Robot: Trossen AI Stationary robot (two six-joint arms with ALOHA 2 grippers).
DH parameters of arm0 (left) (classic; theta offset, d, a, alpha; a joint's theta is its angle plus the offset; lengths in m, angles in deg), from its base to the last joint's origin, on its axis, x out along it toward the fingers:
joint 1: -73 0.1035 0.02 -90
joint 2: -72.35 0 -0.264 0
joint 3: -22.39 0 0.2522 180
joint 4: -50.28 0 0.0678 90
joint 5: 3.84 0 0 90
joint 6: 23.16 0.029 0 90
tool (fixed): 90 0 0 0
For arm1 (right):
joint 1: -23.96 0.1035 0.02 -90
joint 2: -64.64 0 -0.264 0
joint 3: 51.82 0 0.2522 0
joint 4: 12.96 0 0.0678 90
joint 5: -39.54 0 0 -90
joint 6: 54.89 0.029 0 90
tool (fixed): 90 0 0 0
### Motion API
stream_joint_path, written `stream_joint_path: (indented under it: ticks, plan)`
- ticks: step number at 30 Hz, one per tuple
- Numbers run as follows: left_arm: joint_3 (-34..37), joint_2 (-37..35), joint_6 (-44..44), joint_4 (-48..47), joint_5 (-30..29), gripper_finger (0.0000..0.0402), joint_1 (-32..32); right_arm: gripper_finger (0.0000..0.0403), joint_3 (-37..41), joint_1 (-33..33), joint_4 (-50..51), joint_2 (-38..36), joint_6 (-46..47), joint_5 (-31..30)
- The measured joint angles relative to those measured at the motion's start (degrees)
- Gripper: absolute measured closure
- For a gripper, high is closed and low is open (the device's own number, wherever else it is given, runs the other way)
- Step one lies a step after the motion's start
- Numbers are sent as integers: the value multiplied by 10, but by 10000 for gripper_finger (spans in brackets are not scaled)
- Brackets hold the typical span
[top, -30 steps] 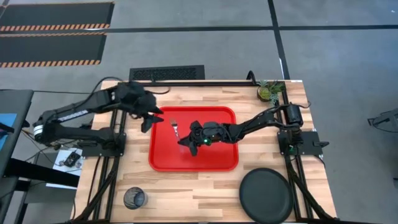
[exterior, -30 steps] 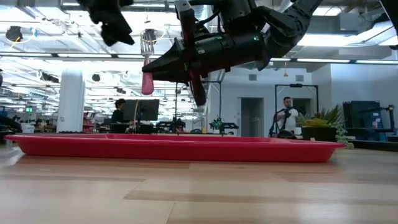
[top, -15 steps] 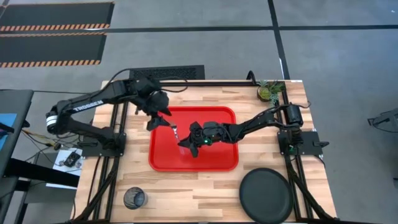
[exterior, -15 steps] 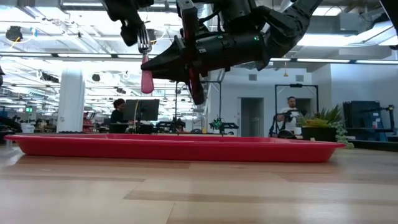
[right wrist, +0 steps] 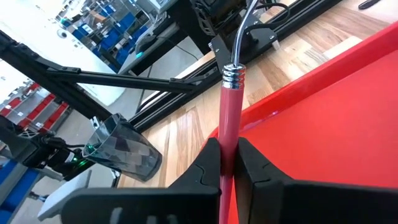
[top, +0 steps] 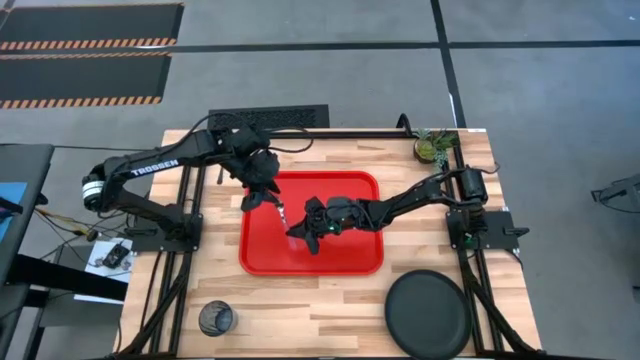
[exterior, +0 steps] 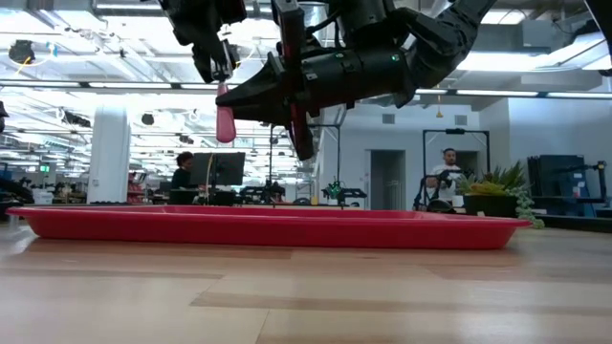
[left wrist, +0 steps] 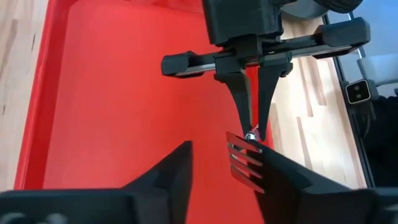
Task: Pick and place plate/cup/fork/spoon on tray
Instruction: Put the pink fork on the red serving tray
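Note:
The red tray (top: 350,255) lies mid-table. My right gripper (top: 297,228) is shut on the fork (exterior: 226,115) above the tray's left half. The fork stands roughly upright, tines up. My left gripper (top: 262,197) hangs open over the tray's far left corner, one finger on each side of the fork's tines (left wrist: 244,163). The black plate (top: 428,313) rests on the table at the near right. The dark cup (top: 216,319) stands at the near left. Only the spoon's dark handle shows, on the table by the tray's far left corner. My right gripper pinches the fork's red handle (right wrist: 227,134) between its two fingers, below the metal ferrule. The fingers come about level from the table's right and lie across the handle. The fork is lifted clear, its handle end (exterior: 226,139) hanging free well above the tray. My left gripper comes from above, pointing down; the tines lie close to one finger (left wrist: 277,177), and I cannot tell whether they touch.
A small potted plant (top: 434,147) stands at the table's far right corner. Bare wood shows along the near edge between the cup and the plate. People and desks show in the room behind the table.
My left gripper has gone toward the table's right edge, over the tray's far left corner, and down to the fork's tines, staying open. My right gripper and the fork have kept still.

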Motion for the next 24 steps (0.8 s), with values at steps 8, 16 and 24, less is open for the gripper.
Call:
stream_joint_path:
  ticks: [8,16,24]
  plan:
    - [0,0,20,-2,-2,392,0,370,0,0,1,0,-9,-7]
    - [0,0,72,-71,-22,401,5,282,-1,-2,48,-3,-19,-27]
    - [36,4,134,-117,-47,401,44,225,0,-12,173,-54,-87,-30]
